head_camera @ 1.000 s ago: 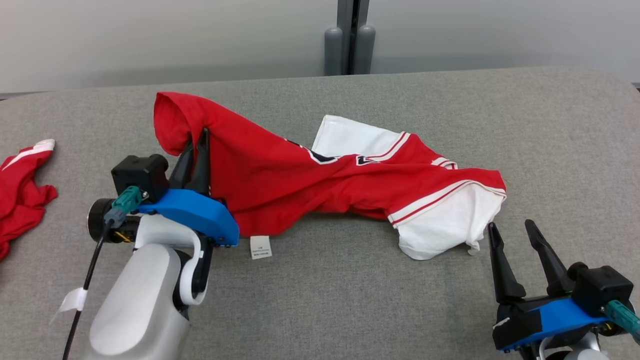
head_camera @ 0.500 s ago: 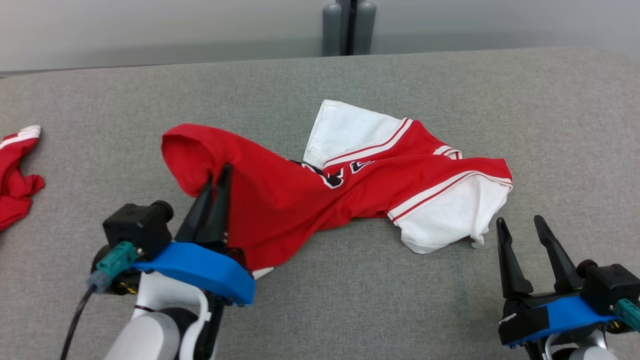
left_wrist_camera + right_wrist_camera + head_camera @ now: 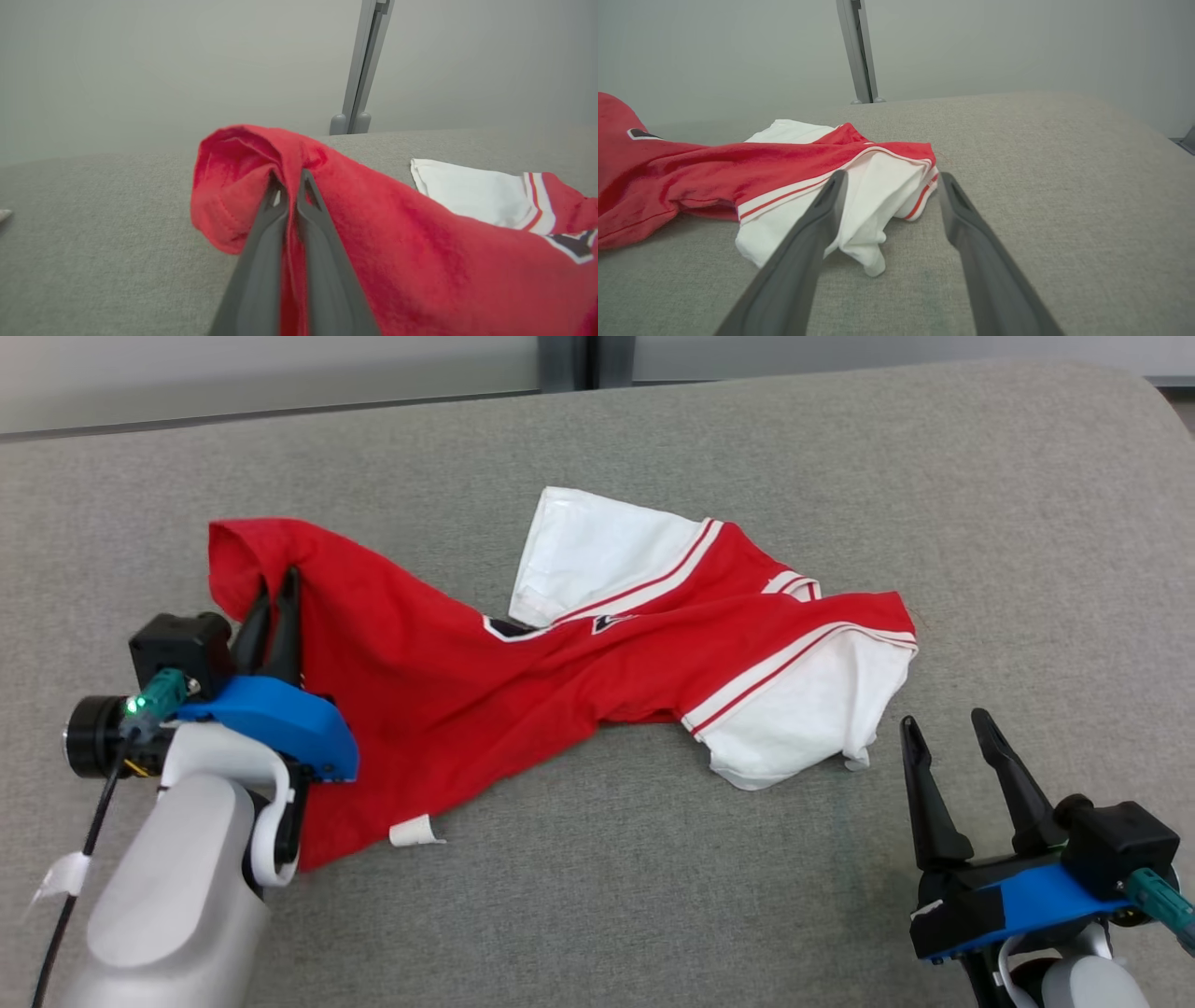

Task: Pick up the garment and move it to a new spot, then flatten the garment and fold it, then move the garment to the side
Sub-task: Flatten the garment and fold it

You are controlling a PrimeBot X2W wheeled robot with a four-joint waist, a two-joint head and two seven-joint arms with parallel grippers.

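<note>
Right gripper (image 3: 943,719) near right: fingers spread, empty, just short of the white corner of the garment (image 3: 448,681). Left gripper (image 3: 278,577) at left: fingers pinching a red edge, holding that end up off the grey table (image 3: 653,915). The rest lies bunched across the centre, with a white panel on the far side. My read: pick-and-move step in progress. Flatten, fold and move aside are not yet done.
</note>
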